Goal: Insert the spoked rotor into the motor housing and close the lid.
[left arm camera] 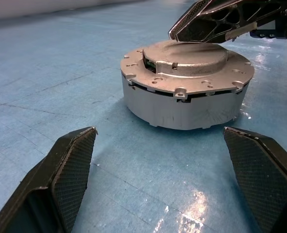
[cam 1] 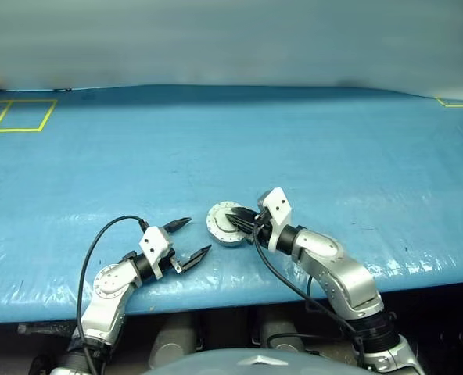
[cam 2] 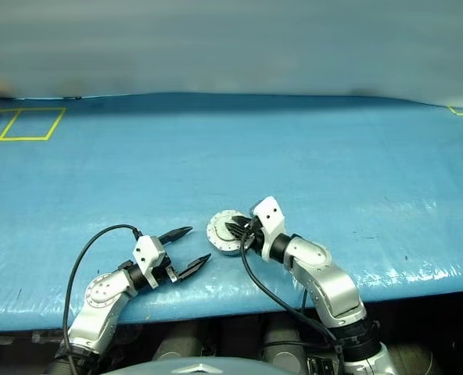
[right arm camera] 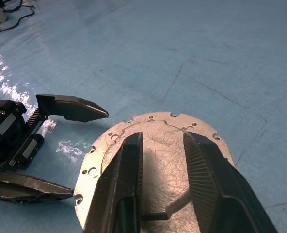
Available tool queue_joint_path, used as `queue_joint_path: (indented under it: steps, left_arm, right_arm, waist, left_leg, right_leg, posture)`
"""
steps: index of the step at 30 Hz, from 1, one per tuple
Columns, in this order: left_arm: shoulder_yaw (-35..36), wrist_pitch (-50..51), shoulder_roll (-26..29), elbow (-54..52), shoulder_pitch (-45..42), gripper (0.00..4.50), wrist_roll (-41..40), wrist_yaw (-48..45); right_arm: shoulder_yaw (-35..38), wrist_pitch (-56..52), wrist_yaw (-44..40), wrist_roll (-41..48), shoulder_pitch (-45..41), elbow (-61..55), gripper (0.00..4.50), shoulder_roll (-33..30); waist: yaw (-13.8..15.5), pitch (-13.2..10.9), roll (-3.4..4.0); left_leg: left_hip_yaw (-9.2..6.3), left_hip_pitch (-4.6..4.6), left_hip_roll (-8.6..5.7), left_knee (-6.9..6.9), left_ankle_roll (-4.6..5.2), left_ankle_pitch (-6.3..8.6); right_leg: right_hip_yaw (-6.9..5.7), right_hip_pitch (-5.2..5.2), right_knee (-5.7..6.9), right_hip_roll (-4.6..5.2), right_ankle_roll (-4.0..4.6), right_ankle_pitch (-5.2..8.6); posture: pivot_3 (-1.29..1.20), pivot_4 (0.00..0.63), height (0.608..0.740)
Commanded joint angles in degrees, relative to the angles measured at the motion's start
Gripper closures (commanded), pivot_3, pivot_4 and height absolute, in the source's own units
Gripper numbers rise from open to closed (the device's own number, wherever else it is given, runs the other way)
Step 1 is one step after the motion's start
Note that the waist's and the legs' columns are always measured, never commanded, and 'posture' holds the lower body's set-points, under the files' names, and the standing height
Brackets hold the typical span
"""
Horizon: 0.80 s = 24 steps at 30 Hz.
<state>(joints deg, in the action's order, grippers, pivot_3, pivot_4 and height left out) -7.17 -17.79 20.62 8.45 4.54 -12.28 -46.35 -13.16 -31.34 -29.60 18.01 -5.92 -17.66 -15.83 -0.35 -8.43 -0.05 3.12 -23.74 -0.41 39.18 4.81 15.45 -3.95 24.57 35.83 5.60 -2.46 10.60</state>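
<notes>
The motor housing [left arm camera: 182, 104] stands on the blue table top as a round silver casing. The lid [left arm camera: 192, 56] lies on it with its plain grey face up. The spoked rotor is hidden. My right gripper [right arm camera: 163, 141] hovers just over the lid [right arm camera: 158, 145], open by a narrow gap with nothing between its fingers [left arm camera: 216, 19]. My left gripper [cam 1: 197, 236] is low on the table beside the housing [cam 1: 222, 226], pointing at it. It stands wide open and clear of the casing.
Blue sheet covers the whole table [cam 1: 310, 148]. Yellow tape marks lie at the far left [cam 1: 20, 116] and the far right [cam 1: 458, 103]. The table's front edge [cam 1: 231, 301] runs close behind both grippers. A black cable [cam 1: 98, 238] loops off the left arm.
</notes>
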Motion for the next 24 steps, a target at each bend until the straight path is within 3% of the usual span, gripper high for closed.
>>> queue_joint_path:
  steps: [1, 7, 13, 19, 24]
  left_arm:
    - [1.25, -1.03, 0.32, -2.69, -0.78, 0.00, -1.09, -0.17]
    - [1.86, -1.07, 0.89, -3.15, -1.16, 0.00, -1.30, -0.08]
    - [2.30, -0.83, 0.81, -3.30, -1.21, 0.00, -1.27, -0.56]
    - [2.34, -0.79, 0.78, -3.00, -1.46, 0.00, -0.98, -0.74]
    - [2.26, -0.66, 0.71, -2.73, -1.38, 0.00, -0.82, -0.76]
  right_arm:
    - [0.16, 1.05, 0.36, -0.54, -0.31, -0.60, 1.90, 0.41]
    - [-0.38, 0.68, -0.84, 0.15, 0.20, -1.10, 0.02, 0.97]
    - [-2.19, 0.94, -1.29, -1.15, 0.93, -1.19, 0.02, 0.58]
    - [-5.80, 3.02, 0.70, -7.86, 1.06, 1.17, 0.02, -1.80]
    - [-4.31, 5.07, 1.08, -7.91, 1.20, 0.39, 0.02, -1.28]
  waist:
    - [0.02, 0.00, 0.00]
    - [0.02, -0.01, 0.01]
    - [0.00, -0.01, 0.00]
    - [-0.05, -0.01, 0.00]
    - [-0.02, 0.00, -0.01]
  left_leg:
    - [0.00, -0.01, 0.00, 0.00, 0.00, 0.00]
    - [0.00, -0.02, -0.01, 0.00, 0.01, 0.02]
    - [0.00, -0.02, -0.01, 0.01, 0.01, 0.02]
    - [0.00, 0.01, -0.01, 0.01, 0.01, 0.02]
    - [0.00, 0.02, -0.01, 0.02, 0.00, 0.02]
  right_leg:
    - [-0.02, 0.00, 0.00, -0.01, 0.01, 0.00]
    - [-0.03, 0.01, -0.02, -0.02, 0.00, 0.01]
    - [-0.03, 0.00, -0.02, -0.02, 0.00, 0.01]
    - [-0.04, -0.02, -0.01, -0.02, -0.11, 0.08]
    - [-0.04, -0.03, -0.01, -0.02, -0.15, 0.09]
  posture:
    - [0.00, 0.150, 0.740]
    - [0.00, 0.150, 0.740]
    - [0.00, 0.150, 0.740]
    - [0.00, 0.150, 0.740]
    - [0.00, 0.150, 0.740]
